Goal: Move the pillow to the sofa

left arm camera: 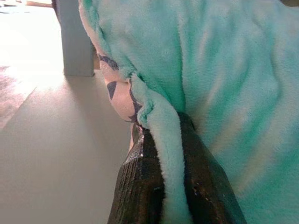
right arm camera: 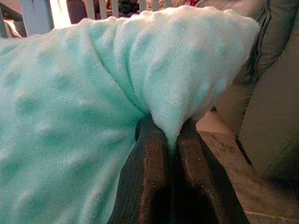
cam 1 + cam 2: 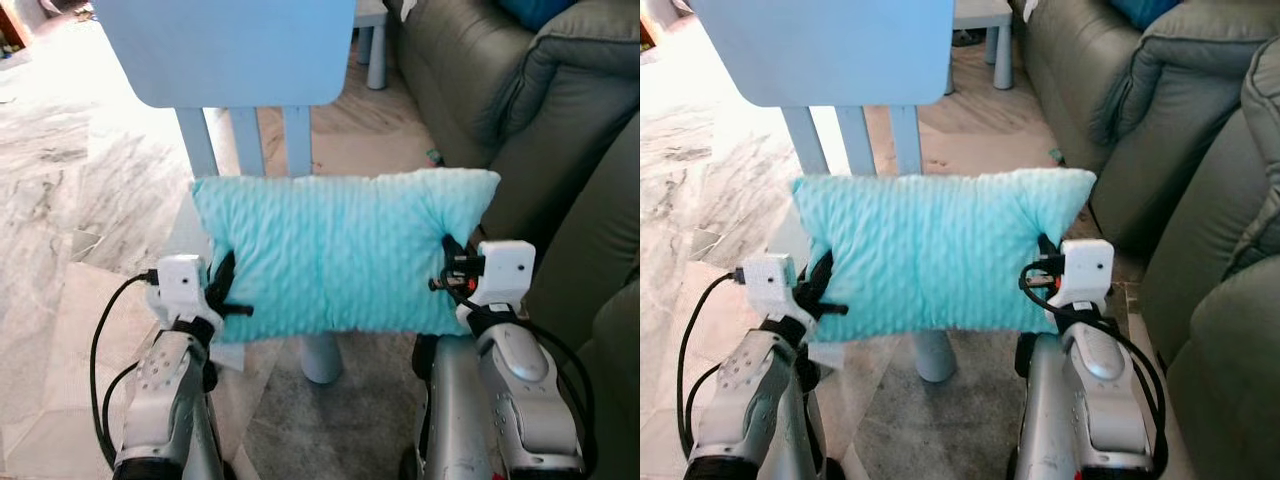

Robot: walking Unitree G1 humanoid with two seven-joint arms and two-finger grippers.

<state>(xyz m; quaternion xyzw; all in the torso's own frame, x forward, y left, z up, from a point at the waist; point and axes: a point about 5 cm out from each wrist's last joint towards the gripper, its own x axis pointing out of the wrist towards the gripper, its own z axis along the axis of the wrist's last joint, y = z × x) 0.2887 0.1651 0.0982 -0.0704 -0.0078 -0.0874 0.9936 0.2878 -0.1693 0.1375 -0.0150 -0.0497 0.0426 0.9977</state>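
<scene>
No legible brand, label or writing on any item. No containers in the scene.

Left end effector (image 3: pixel 232 292): two black fingers pinched together on the left edge of the pillow (image 3: pixel 340 255). In the left wrist view a fold of the turquoise cover is squeezed between the fingers (image 1: pixel 140 186); beside the fold a pale inner fabric with dark blue marks shows at the seam. Silver arm below, black cable looping off its white wrist housing.

Pillow: rectangular, turquoise, plush fleece with a wavy, dimpled texture and a faint seam down the middle. It is held up between the two end effectors, stretched flat and roughly level, in front of the chair (image 3: pixel 230 50). Whether its far edge touches the chair seat cannot be told.

Chair: pale blue, smooth, rounded backrest panel with three vertical slats under it; one round leg shows below the pillow. Floor (image 3: pixel 70 200) is grey-veined marble tile.

Right end effector (image 3: pixel 447 265): fingers closed on the right edge of the pillow; the right wrist view shows the cover bunched into a peak between the fingers (image 2: pixel 145 182).

Sofa (image 3: pixel 560 110): grey-green, leather-like, padded, along the right side, just beside the pillow's right corner.
</scene>
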